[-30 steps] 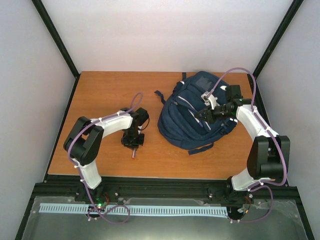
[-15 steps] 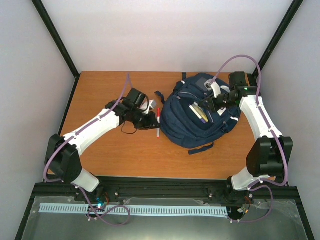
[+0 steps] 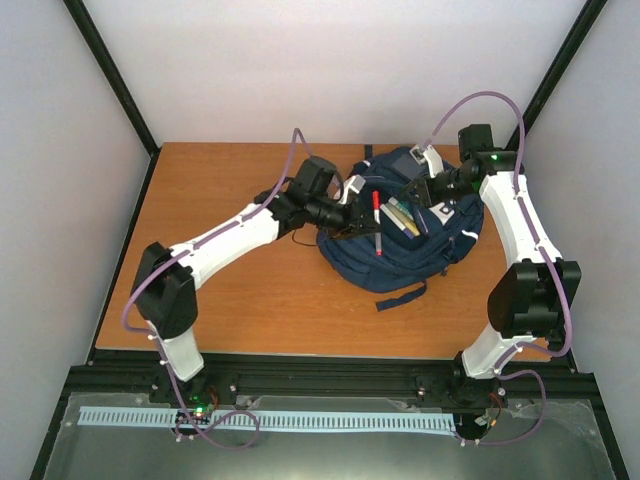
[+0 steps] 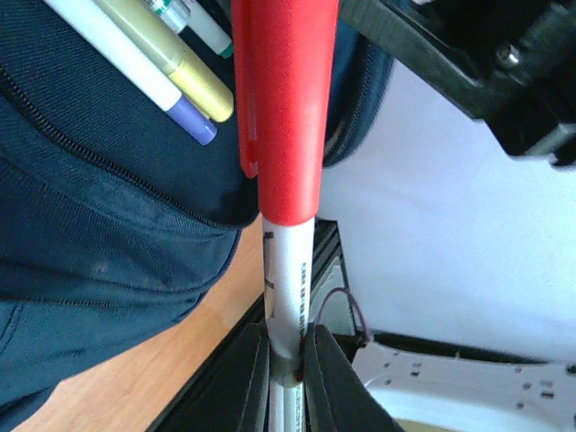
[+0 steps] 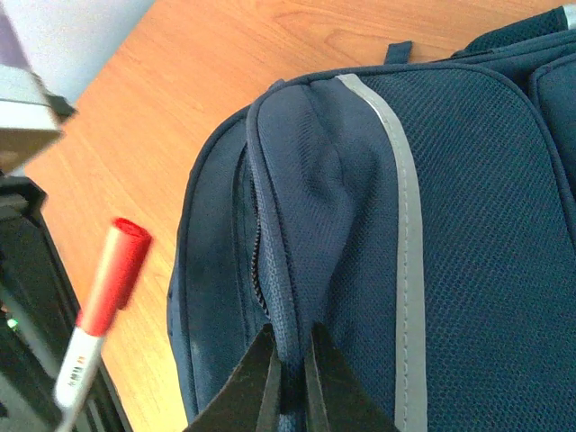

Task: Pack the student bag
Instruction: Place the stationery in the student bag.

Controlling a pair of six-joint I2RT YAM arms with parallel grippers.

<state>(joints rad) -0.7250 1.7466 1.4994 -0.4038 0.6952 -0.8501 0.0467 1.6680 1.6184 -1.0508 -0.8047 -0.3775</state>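
**Left gripper (image 4: 288,353) clamped on a marker above the bag**

Its two fingers are closed tight on the white barrel of a red-capped marker (image 4: 286,135). The capped end points at the pocket mouth of the student bag (image 3: 410,258), which lies directly under and beyond it. The right gripper (image 5: 290,362) is pinched nearly closed on a fold of the bag's fabric beside the zip, at the pocket's back edge. The bag lies flat on the right half of the table (image 3: 230,180). It is navy mesh fabric with a pale grey stripe, and its pocket gapes open. Several pens (image 4: 166,67) lie side by side in that opening.
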